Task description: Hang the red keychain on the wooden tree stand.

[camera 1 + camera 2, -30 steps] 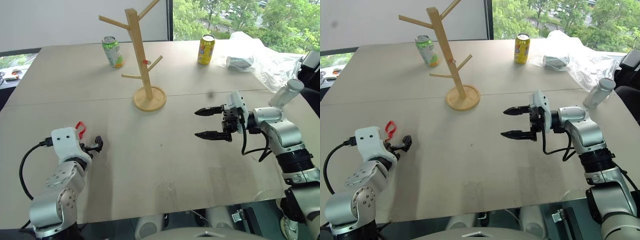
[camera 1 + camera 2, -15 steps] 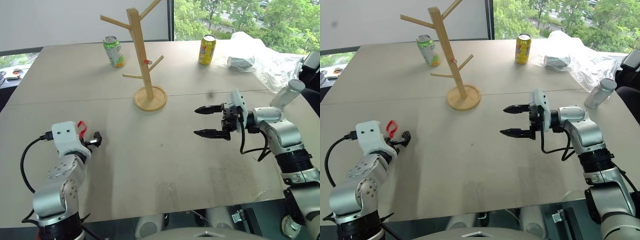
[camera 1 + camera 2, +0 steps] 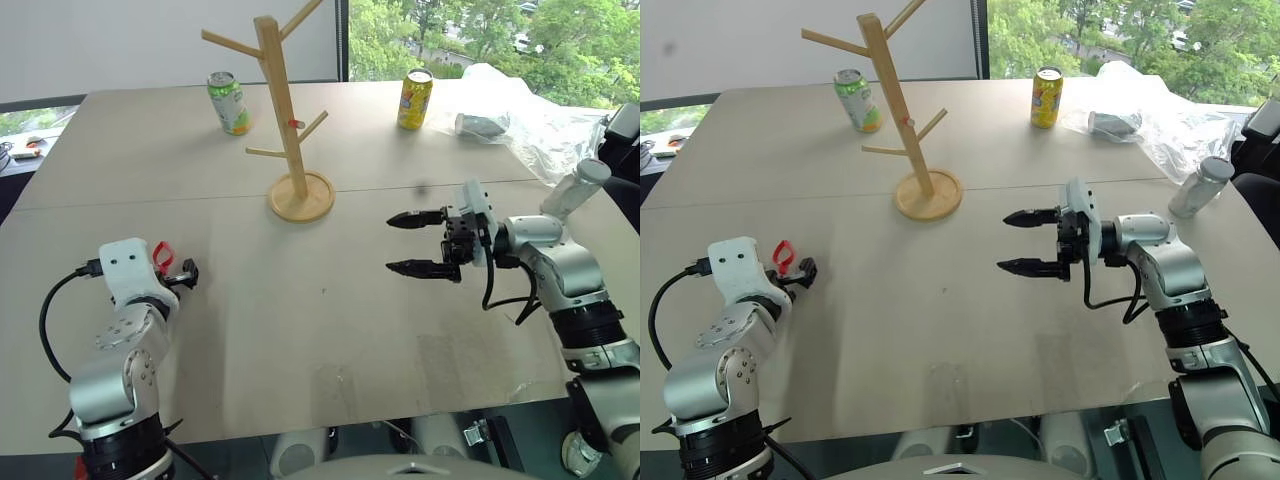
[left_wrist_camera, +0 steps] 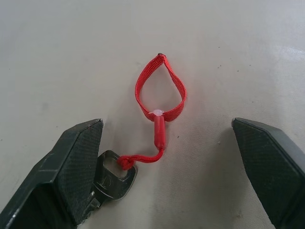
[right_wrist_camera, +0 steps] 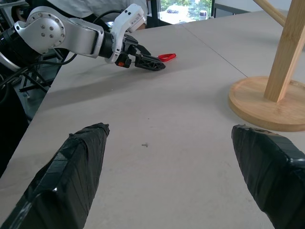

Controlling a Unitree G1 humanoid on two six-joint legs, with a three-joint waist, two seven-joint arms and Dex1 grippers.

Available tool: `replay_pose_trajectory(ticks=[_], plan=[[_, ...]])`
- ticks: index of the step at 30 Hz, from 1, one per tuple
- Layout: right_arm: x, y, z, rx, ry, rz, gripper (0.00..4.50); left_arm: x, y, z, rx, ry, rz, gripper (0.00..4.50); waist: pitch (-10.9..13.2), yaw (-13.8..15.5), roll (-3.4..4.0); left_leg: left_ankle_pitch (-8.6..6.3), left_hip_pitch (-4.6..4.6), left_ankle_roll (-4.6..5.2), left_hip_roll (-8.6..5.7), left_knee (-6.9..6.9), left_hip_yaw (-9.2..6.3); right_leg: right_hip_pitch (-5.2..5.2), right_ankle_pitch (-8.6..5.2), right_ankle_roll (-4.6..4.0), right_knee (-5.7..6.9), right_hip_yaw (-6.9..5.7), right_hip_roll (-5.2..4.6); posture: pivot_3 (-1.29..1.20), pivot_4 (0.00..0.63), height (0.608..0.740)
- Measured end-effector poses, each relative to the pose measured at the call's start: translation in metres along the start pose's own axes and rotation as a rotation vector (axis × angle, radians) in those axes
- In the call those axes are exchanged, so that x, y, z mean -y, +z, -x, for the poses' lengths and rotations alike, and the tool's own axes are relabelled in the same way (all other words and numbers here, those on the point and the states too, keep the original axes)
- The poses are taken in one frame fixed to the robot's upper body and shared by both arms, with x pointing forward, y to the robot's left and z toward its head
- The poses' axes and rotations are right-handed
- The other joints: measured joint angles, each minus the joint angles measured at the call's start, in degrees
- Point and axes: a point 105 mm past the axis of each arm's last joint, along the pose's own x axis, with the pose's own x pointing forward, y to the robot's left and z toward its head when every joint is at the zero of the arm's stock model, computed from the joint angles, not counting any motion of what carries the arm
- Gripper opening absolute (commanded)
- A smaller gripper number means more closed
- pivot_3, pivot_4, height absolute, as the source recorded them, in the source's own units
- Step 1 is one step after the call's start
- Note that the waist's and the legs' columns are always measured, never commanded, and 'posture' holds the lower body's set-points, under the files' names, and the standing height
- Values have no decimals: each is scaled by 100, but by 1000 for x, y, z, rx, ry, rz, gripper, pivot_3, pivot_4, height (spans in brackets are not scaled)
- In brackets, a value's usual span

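The left claw point(image 4: 167, 176) is being held spread wide, low over the surface point(image 3: 330, 320), straddling the red keychain point(image 4: 159, 102), whose key lies by one finger. The pickup is judged underway; closing on the strap is called for. The right claw point(image 3: 412, 243) is spread, empty. The wooden tree stand point(image 3: 285, 120) is standing at one o'clock from the keychain.

Pale table point(image 3: 250, 330), leafy window point(image 3: 480, 30) behind
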Motion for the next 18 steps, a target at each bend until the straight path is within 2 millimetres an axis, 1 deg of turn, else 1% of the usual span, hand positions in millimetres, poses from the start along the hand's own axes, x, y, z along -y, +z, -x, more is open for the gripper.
replay_pose_trajectory(ticks=[13,15,18], plan=[[1,0,1,3,-11,4,4412,-1,2,-5,-3,8,8,4500,0,-1,0,0,1,0,0,0,0,0,1,2,0,0,0,0,150,740],[1,0,1,3,-13,4,4500,-1,2,-6,-5,8,7,3955,0,-2,0,0,1,0,0,0,0,0,1,2,1,0,0,0,150,740],[1,0,1,4,-18,5,4500,1,1,-6,-8,0,19,2738,0,-4,0,0,2,0,0,0,1,0,1,2,1,0,-1,0,150,740]])
